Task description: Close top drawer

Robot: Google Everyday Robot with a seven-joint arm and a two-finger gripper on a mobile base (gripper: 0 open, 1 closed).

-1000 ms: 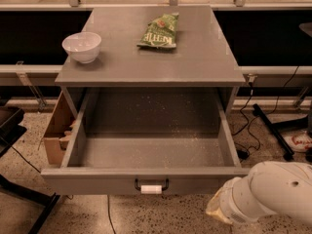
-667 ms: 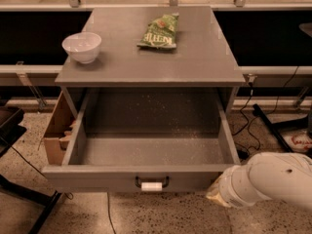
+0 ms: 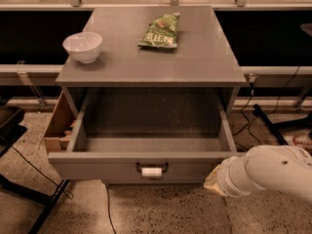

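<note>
The top drawer (image 3: 97, 168) of the grey cabinet stands pulled far out, and its deep box with a speckled floor is empty. Its front faces me and bears a dark handle wrapped with a white tag (image 3: 151, 171). My white arm (image 3: 273, 172) comes in from the lower right. My gripper (image 3: 213, 180) is at the arm's end, right at the right end of the drawer front and below its top edge. It holds nothing that I can see.
A white bowl (image 3: 83, 46) and a green snack bag (image 3: 160, 31) lie on the cabinet top (image 3: 195, 57). A cardboard box (image 3: 57, 126) stands against the cabinet's left side. Cables (image 3: 253, 116) and dark stand legs (image 3: 29, 204) lie on the speckled floor.
My arm has moved toward the cabinet to the right end of the drawer front. The drawer front has slid a little way back toward the cabinet.
</note>
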